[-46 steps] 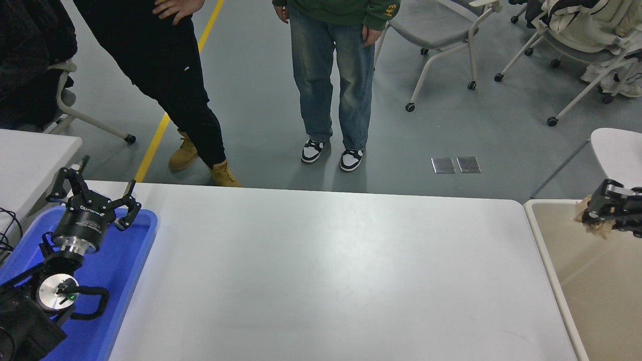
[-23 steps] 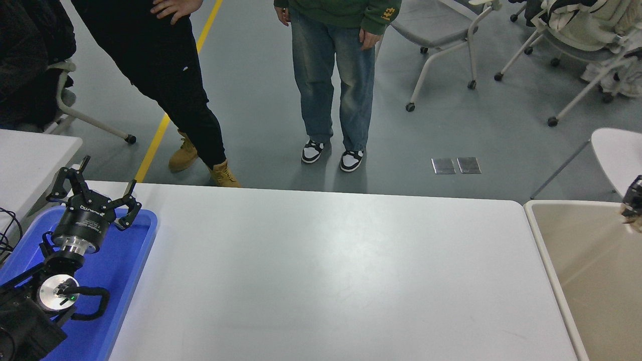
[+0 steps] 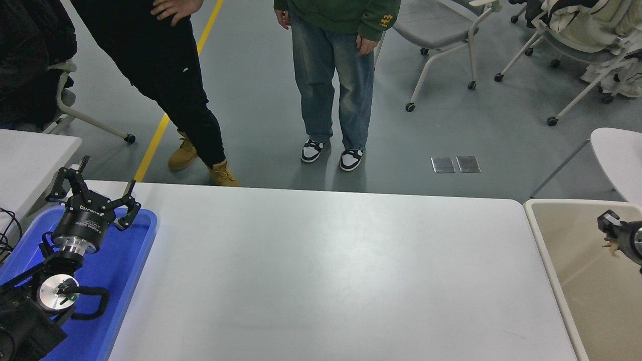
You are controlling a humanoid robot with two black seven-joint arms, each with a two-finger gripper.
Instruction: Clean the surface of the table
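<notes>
The table surface (image 3: 321,271) is a wide, glossy white top across the middle of the view, with nothing lying on it. My right gripper (image 3: 616,229) shows only in part at the right edge, over the beige bin (image 3: 547,260). A small tan scrap (image 3: 611,246) hangs at its underside. Most of this gripper is cut off by the picture's edge. My left gripper (image 3: 98,183) is parked open and empty at the lower left, above the blue tray (image 3: 128,281).
Two people stand at the table's far side: black trousers and tan boots (image 3: 223,173), and jeans and black-and-white shoes (image 3: 331,150). Wheeled chairs (image 3: 441,55) stand behind them. A smaller white table (image 3: 30,155) sits at far left.
My right gripper, holding a tan crumpled wad over the bin's far corner, slid right to the picture's edge, then came back lower with only a tan scrap showing. The left arm has not moved.
</notes>
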